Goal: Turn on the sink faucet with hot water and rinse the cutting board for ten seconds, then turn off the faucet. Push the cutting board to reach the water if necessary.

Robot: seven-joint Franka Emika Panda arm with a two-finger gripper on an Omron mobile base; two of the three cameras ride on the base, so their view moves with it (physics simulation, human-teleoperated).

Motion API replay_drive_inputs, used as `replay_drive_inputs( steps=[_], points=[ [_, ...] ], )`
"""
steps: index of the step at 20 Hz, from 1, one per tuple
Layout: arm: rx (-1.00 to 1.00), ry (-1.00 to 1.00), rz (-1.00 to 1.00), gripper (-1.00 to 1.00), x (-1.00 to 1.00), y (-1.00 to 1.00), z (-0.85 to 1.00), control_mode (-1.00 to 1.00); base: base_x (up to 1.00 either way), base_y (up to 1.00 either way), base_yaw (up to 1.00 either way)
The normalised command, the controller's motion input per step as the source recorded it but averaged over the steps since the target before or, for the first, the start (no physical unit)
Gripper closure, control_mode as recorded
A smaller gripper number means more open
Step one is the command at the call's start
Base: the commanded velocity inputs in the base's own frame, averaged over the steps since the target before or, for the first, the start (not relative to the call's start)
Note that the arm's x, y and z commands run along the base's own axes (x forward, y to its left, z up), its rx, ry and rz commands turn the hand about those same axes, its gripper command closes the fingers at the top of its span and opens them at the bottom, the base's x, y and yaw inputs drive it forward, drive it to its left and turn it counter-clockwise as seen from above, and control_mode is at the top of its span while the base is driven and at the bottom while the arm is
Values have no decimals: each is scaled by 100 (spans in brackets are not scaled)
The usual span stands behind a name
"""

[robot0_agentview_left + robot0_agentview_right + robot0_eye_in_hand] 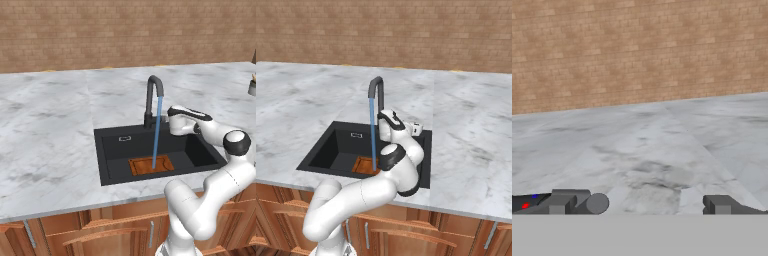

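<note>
The black gooseneck sink faucet (154, 97) (376, 90) is running. A thin blue stream of water (157, 135) (373, 140) drops from its spout onto the orange-brown cutting board (150, 165) (362, 165), which lies flat on the floor of the black sink (112, 150) (331, 145) near its front wall. My gripper (187, 112) (401, 121) (647, 205) hovers just right of the faucet's base, above the sink's back rim, pointing toward the brick wall. It is open, fingers wide apart and holding nothing. The faucet's small grey lever (597, 203) sits right beside my left fingertip (569, 202).
Grey-white marble counter (50, 125) surrounds the sink and runs back to a brick wall (125, 30). A small object (253, 86) stands at the counter's far right edge. Wooden cabinet fronts (115, 230) lie below. My arm arches over the sink's right half.
</note>
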Motion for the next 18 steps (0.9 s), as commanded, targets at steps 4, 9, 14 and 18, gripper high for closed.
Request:
replay_drive_inputs(
  steps=[4,9,14,18],
  points=[
    [0,0,0,-100,0,0,0,-100,0,0,0],
    [0,0,0,-100,0,0,0,-100,0,0,0],
    [0,0,0,-100,0,0,0,-100,0,0,0],
    [0,0,0,-100,0,0,4,-100,0,0,0]
  ],
)
